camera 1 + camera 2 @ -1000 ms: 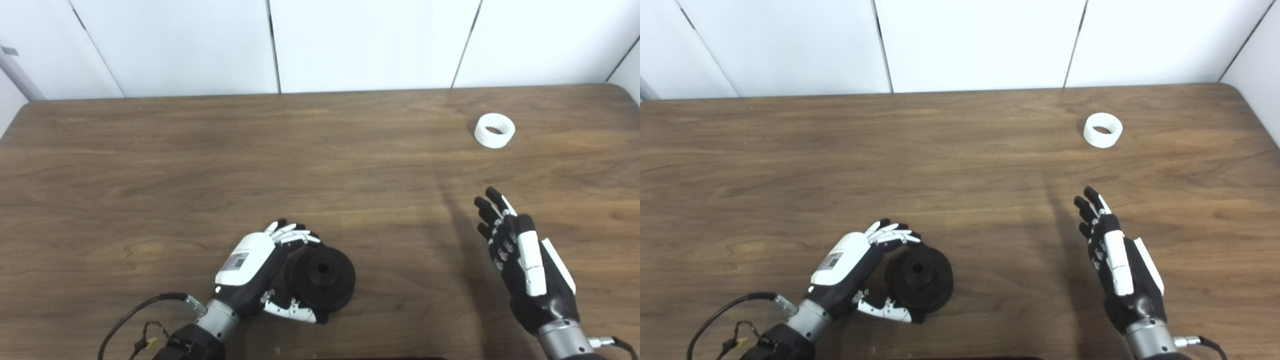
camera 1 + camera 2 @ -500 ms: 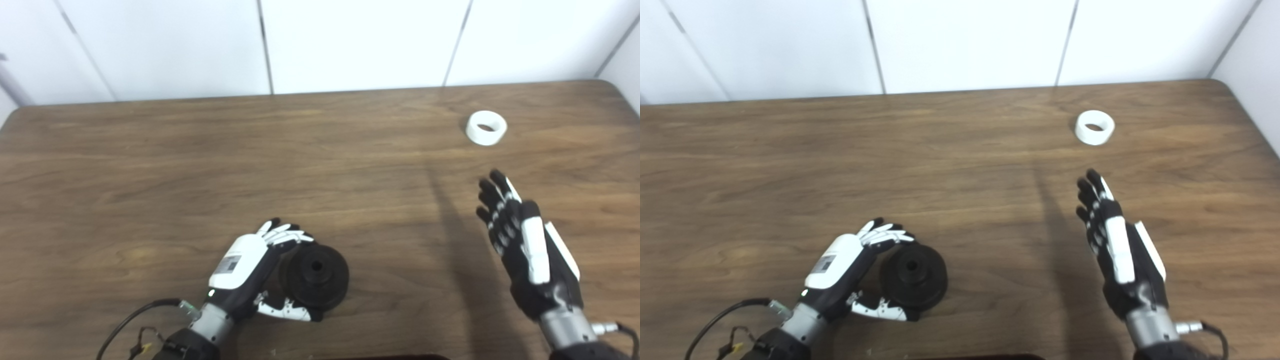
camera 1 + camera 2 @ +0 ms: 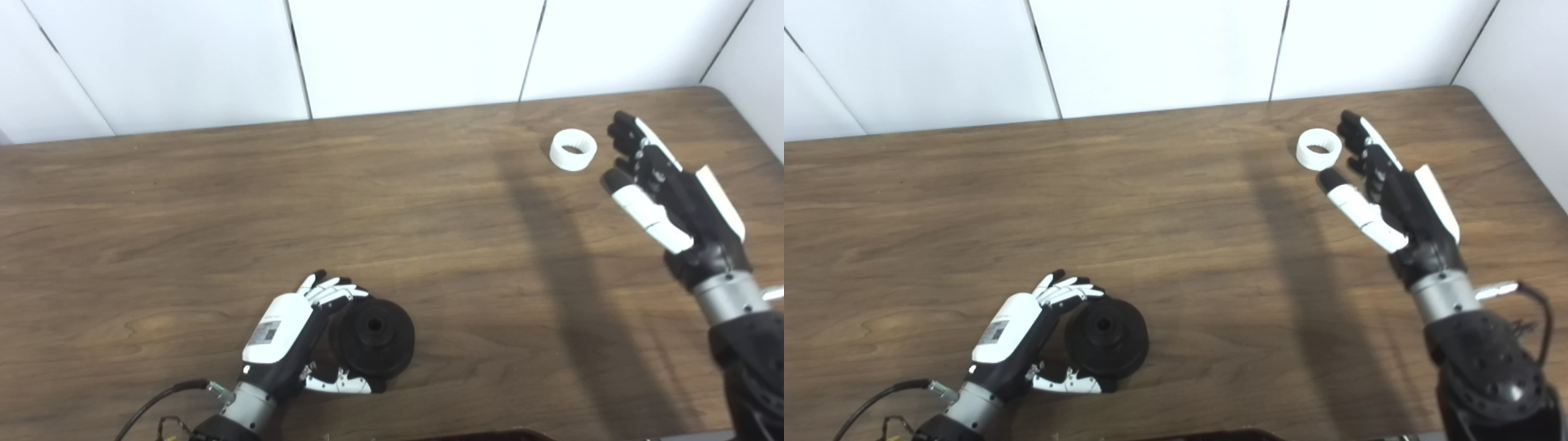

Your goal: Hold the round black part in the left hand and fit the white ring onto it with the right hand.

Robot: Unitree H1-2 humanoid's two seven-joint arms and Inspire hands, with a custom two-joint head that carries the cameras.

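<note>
The round black part [image 3: 375, 335] lies flat on the wooden table [image 3: 245, 202] near the front edge, its centre hole facing up. My left hand [image 3: 288, 334] wraps it from the left, with curled fingers [image 3: 331, 291] at its far rim and the thumb against its near rim. The white ring [image 3: 572, 149] sits on the table at the far right. My right hand [image 3: 664, 187] hovers open just right of the ring, fingers stretched past it and the thumb pointing at its near side, holding nothing.
A white panelled wall [image 3: 398, 55] runs along the table's far edge and turns at the right corner [image 3: 1464, 86]. A black cable [image 3: 153, 398] trails from my left wrist. A long arm shadow crosses the table's right half.
My right hand has travelled forward from the near right of the table up beside the white ring. The left hand and black part stay as they were. The camera has shifted.
</note>
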